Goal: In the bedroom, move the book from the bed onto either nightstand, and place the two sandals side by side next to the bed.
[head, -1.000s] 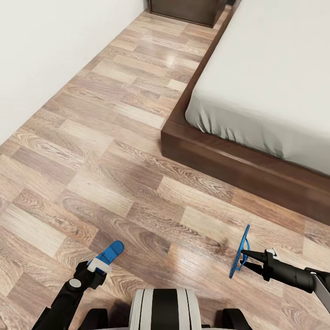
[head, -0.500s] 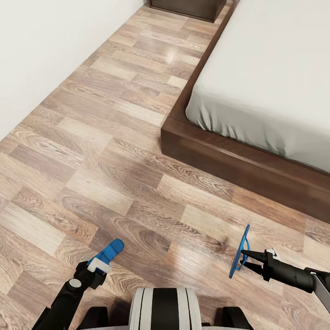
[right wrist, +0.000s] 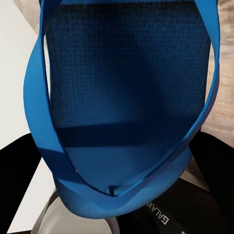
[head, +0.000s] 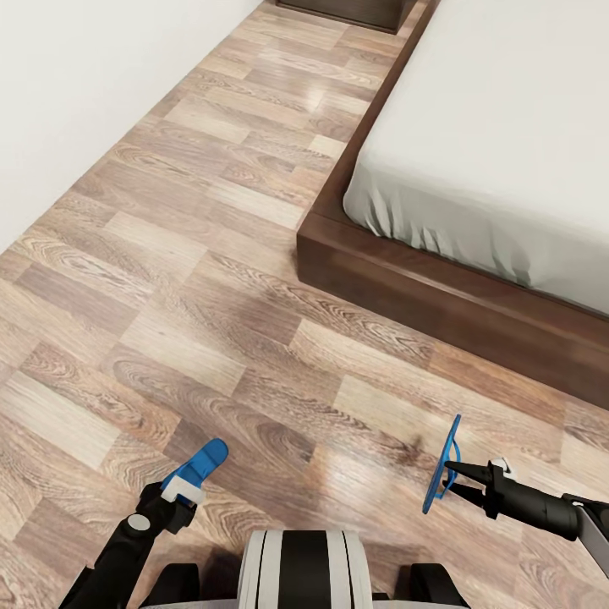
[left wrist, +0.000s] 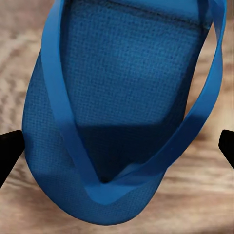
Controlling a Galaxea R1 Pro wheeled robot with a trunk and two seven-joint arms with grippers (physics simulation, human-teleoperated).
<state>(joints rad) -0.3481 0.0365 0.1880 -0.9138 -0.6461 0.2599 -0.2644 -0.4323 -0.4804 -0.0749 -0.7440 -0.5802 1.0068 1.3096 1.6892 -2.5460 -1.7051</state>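
The left end effector is closed on a bright blue sandal, which sticks out ahead of it low over the wood-plank floor, its rounded end pointing forward and slightly to the right. In the left wrist view that left sandal lies face-up between the two dark fingertips, its thin straps meeting in a V near the toe, with floor grain behind it.

The right end effector is clamped on the other sandal, which stands on edge, nearly vertical, so that from the head camera it reads as a narrow blue strip. In the right wrist view this right sandal shows its textured sole surface and looping straps, with the robot's own black and grey body behind it. The two sandals are well apart, one at each side of the robot's white-and-black trunk.

Beyond the right arm, the corner of the bed shows its dark brown frame, with the pale mattress above it. The floor runs on as a strip between the bed's side and the white wall. At the far end of that strip, beside the bed, stands the lower edge of a dark wooden nightstand.
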